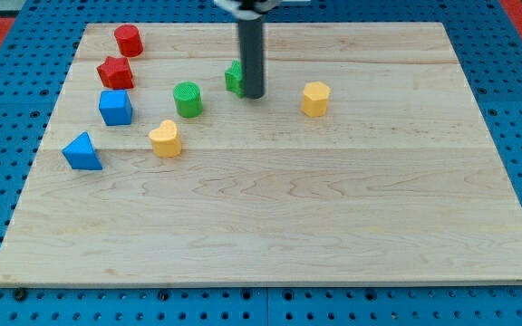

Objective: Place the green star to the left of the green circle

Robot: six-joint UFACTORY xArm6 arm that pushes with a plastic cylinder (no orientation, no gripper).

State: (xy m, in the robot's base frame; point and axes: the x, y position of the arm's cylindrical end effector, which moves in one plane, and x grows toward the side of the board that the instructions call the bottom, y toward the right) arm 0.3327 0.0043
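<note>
The green star (234, 78) sits on the wooden board near the view's top centre, partly hidden behind my rod. My tip (253, 95) rests against the star's right side. The green circle (188, 99) stands to the left of the star and slightly lower in the view, a short gap apart from it.
A yellow hexagon block (314, 99) lies right of my tip. A yellow heart (165, 139) lies below the green circle. At the view's left are a red cylinder (129, 41), a red star (115, 71), a blue cube (115, 107) and a blue triangle (82, 151). The board's edge (270, 282) runs along the bottom.
</note>
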